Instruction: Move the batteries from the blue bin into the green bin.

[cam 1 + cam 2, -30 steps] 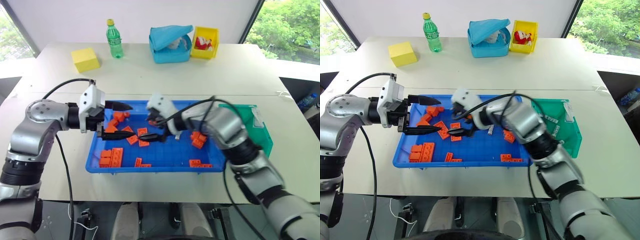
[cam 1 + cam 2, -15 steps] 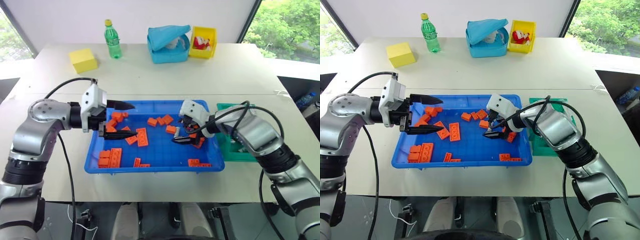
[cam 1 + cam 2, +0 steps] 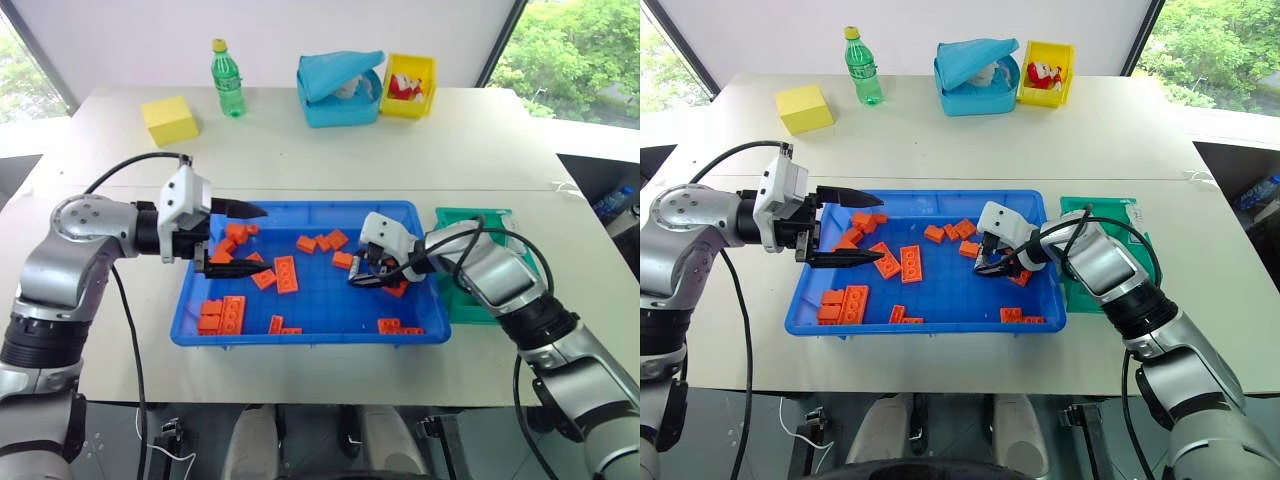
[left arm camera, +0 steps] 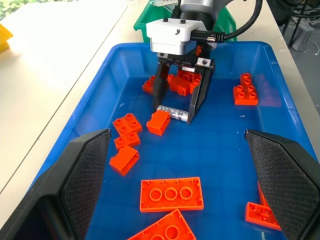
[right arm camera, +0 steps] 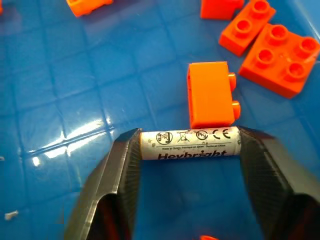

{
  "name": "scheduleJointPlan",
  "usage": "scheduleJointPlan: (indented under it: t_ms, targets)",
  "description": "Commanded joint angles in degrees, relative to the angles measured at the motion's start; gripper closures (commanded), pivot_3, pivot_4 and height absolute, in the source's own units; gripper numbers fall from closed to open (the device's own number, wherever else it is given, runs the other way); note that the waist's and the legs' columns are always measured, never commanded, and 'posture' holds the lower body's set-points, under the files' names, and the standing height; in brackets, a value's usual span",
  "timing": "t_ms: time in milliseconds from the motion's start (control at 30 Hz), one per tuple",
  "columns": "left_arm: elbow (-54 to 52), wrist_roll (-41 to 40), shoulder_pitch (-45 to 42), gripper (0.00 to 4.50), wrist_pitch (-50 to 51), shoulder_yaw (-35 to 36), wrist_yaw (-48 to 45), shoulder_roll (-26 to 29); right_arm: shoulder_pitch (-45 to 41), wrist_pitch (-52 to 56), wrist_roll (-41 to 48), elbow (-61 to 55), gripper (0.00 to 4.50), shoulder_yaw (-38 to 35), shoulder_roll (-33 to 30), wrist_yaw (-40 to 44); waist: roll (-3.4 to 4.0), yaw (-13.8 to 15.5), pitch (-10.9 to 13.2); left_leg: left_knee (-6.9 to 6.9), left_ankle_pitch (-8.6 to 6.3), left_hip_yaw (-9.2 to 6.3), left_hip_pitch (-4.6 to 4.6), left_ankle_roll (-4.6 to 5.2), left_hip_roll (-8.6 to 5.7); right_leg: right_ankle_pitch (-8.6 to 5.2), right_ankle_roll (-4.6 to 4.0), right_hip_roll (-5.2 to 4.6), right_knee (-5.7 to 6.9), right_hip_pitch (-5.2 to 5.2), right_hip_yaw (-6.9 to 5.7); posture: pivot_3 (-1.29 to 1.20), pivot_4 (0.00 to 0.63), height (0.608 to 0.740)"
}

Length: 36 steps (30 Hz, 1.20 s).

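Swinging back from mid-tray, our right gripper (image 4: 176,106) now pinches a battery (image 5: 189,142) end to end on the blue bin (image 3: 300,325) floor beside an orange brick (image 5: 210,95), our left gripper (image 3: 243,240) spread wide, green bin (image 3: 478,300) just right.
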Motion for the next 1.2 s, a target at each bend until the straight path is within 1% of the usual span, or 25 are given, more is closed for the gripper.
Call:
scheduleJointPlan:
  t_ms: [33,167,267,333,400,467,567,633,667,700,733,833,967,1100,1200]
  targets:
    - [-1.4,-0.4,-0.5,0.00,-0.4,1.2,0.3,0.8,0.4,3.5,2.0,-6.5,2.29,-4.0,-2.6,1.4,0.00,0.0,0.0,0.00,0.00,0.00,-0.01,0.00,0.00,0.00,0.00,0.00,0.00,-0.01,0.00,0.00,0.150,0.736]
    - [-0.5,-0.2,-0.3,0.00,-0.7,1.0,0.1,0.6,-1.3,10.0,6.7,-13.0,2.29,-11.8,-7.8,2.9,0.02,0.1,0.0,0.01,0.00,0.00,-0.06,0.00,-0.01,0.00,0.00,-0.03,0.00,-0.05,0.00,0.00,0.150,0.736]
    - [0.1,-0.3,0.0,0.00,-0.9,1.0,-0.2,0.4,-2.2,14.1,9.7,-14.4,2.29,-19.6,-13.9,3.6,0.02,0.1,0.0,0.01,0.00,0.00,-0.05,0.00,-0.01,0.00,0.00,-0.02,0.00,-0.05,-0.01,0.00,0.150,0.736]
    - [0.5,-0.4,0.1,0.00,-1.0,1.0,-0.6,0.3,-1.6,14.5,10.2,-13.7,2.29,-23.3,-18.6,4.3,0.02,0.2,0.0,-0.01,0.00,0.00,-0.04,0.00,0.00,0.00,0.00,-0.02,-0.02,-0.05,-0.02,0.00,0.150,0.736]
    - [0.9,-0.4,0.1,0.00,-1.3,0.8,-0.9,0.2,0.0,14.1,10.4,-12.5,2.29,-25.9,-22.8,5.0,0.02,0.1,0.0,-0.03,0.00,0.01,-0.04,0.00,0.00,0.00,0.00,-0.02,-0.06,-0.04,-0.01,0.00,0.150,0.736]
    - [1.6,-0.3,-0.5,0.00,-1.5,0.4,-1.6,0.0,4.0,14.4,10.5,-10.9,2.29,-29.0,-26.9,5.4,0.00,0.1,0.0,-0.04,0.00,0.00,-0.04,0.00,0.00,-0.01,-0.01,-0.02,-0.07,-0.04,-0.01,0.00,0.150,0.736]
    - [2.6,-0.2,-1.4,0.00,-1.9,-0.1,-2.5,-0.4,10.0,13.3,10.5,-10.6,2.29,-31.5,-29.0,4.8,0.00,0.0,0.0,-0.04,0.00,0.02,-0.03,0.00,0.00,-0.01,0.00,-0.02,-0.08,-0.03,0.00,0.00,0.150,0.736]
    - [3.4,-0.1,-2.4,0.00,-1.9,-0.5,-3.0,-0.9,12.8,13.5,11.5,-10.7,1.25,-33.0,-28.1,4.0,0.00,-0.1,0.0,-0.02,0.00,0.03,0.00,0.00,-0.01,0.00,0.00,-0.01,-0.07,-0.02,0.03,0.00,0.150,0.736]
    - [3.8,-0.1,-3.0,0.00,-2.0,-0.8,-3.2,-1.2,13.5,12.7,11.6,-10.3,0.86,-33.5,-27.0,3.2,0.01,-0.2,0.0,-0.02,0.00,0.04,0.00,0.00,0.00,0.00,0.00,-0.01,-0.06,-0.04,0.05,0.00,0.150,0.736]
    - [4.2,-0.1,-3.4,0.00,-2.0,-1.1,-3.3,-1.5,13.7,11.8,11.7,-9.9,0.33,-33.8,-26.1,2.4,0.01,-0.3,0.0,-0.02,0.00,0.05,0.03,0.00,0.00,0.01,0.01,0.00,-0.04,-0.03,0.08,0.00,0.150,0.736]
    - [4.6,0.0,-4.0,0.00,-2.0,-1.3,-3.4,-1.9,13.7,10.4,11.9,-9.4,0.02,-34.1,-25.2,2.2,0.01,-0.3,0.0,-0.02,0.00,0.05,0.08,0.00,0.00,0.01,0.01,0.02,-0.03,0.00,0.09,0.00,0.150,0.736]
    - [5.7,0.3,-5.0,0.00,-2.2,-2.0,-3.6,-2.6,14.2,4.9,12.0,-7.0,0.02,-35.2,-25.2,4.0,0.02,-0.1,0.0,-0.02,0.00,0.04,0.08,0.00,-0.01,0.00,0.01,0.03,-0.02,0.00,0.09,0.00,0.150,0.736]
    - [7.3,0.4,-5.7,0.00,-1.8,-1.5,-4.5,-1.8,18.6,-6.8,12.2,-1.8,0.02,-39.1,-30.0,13.0,0.02,0.3,0.0,-0.03,0.00,0.04,0.02,0.00,-0.01,-0.02,0.05,0.02,-0.07,0.01,0.06,0.00,0.150,0.736]
    - [12.9,-2.0,-6.7,0.00,1.7,2.3,-9.0,3.8,21.1,-25.4,9.0,14.0,0.02,-42.8,-37.1,23.7,0.02,0.1,0.0,-0.02,0.00,0.08,0.01,0.00,-0.02,-0.02,0.06,-0.01,-0.12,0.02,0.07,0.00,0.150,0.736]
    - [18.1,-1.4,-6.9,0.00,1.1,4.0,-12.8,9.0,20.0,-32.6,9.4,24.3,0.02,-43.2,-39.7,30.1,0.02,-0.4,0.0,-0.04,0.00,0.10,0.10,0.00,-0.01,-0.03,0.05,0.01,-0.09,0.02,0.07,0.00,0.150,0.736]
